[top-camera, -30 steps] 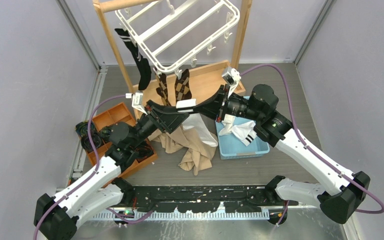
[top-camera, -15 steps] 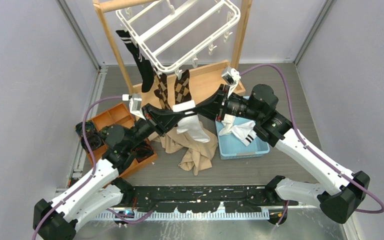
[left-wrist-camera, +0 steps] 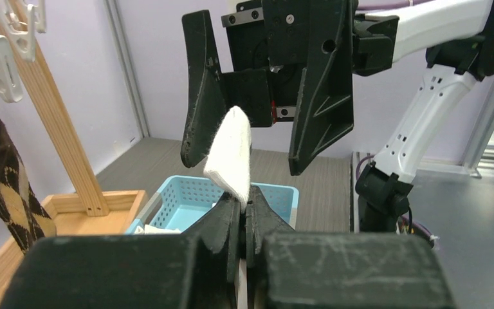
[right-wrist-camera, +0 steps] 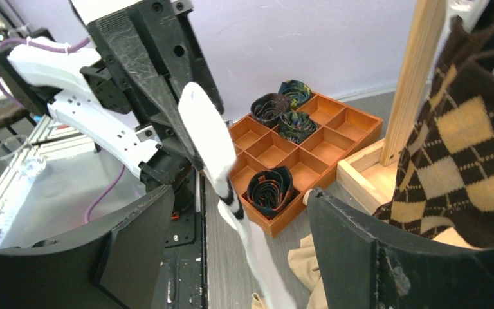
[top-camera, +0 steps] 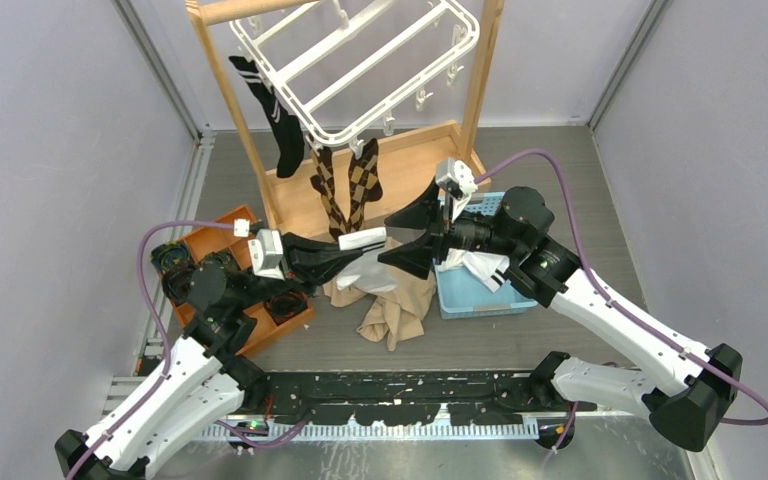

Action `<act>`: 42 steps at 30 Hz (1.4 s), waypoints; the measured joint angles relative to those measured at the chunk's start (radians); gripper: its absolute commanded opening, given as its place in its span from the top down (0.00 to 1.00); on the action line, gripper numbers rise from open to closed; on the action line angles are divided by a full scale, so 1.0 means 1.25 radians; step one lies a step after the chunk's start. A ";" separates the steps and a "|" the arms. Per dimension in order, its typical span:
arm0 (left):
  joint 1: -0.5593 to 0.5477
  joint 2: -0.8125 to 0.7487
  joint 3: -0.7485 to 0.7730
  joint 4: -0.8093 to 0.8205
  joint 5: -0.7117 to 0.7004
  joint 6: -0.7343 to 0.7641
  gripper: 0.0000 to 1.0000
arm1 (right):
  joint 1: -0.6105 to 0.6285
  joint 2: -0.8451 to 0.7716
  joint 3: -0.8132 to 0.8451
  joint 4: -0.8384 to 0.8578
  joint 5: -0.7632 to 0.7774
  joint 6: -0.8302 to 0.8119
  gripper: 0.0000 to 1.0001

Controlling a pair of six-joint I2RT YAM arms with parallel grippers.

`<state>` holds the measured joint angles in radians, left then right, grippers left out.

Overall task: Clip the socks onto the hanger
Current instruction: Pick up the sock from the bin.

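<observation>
My left gripper [top-camera: 352, 252] is shut on the cuff end of a white sock [top-camera: 372, 268] with black bands, which hangs from it over the beige cloth. In the left wrist view the left gripper [left-wrist-camera: 243, 206] pinches the white sock [left-wrist-camera: 230, 154] between closed jaws. My right gripper [top-camera: 402, 238] stands open just right of the sock; in its own view the right gripper [right-wrist-camera: 238, 219] straddles the white sock [right-wrist-camera: 213, 151] without touching it. The white hanger [top-camera: 360, 60] hangs tilted at the top, with a black striped sock [top-camera: 278, 125] and two argyle socks [top-camera: 350, 185] clipped to it.
A blue basket [top-camera: 485, 298] at the right holds another white banded sock [top-camera: 482, 266]. A beige cloth [top-camera: 390, 305] lies crumpled at the centre. An orange compartment tray [top-camera: 222, 232] with rolled items sits at the left. The wooden stand [top-camera: 480, 70] and its base tray [top-camera: 410, 165] are behind.
The left gripper shut on the white sock and moved slightly toward the front with it. The right gripper let the sock go and opened wide.
</observation>
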<state>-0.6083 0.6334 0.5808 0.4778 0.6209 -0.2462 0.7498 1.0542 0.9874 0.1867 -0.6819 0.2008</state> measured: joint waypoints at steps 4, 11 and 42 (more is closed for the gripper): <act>0.000 0.014 0.013 -0.005 0.025 0.027 1.00 | 0.012 0.014 0.006 0.012 -0.023 -0.049 0.26; 0.000 0.026 0.026 -0.014 0.028 0.043 1.00 | 0.017 0.037 0.027 0.009 -0.043 -0.099 0.45; 0.000 0.018 0.056 -0.074 -0.021 0.054 0.63 | 0.021 0.028 0.097 -0.187 -0.024 -0.356 0.99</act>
<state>-0.6083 0.6563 0.6506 0.3847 0.5945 -0.1783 0.7761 1.0889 1.1084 -0.0467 -0.7124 -0.2436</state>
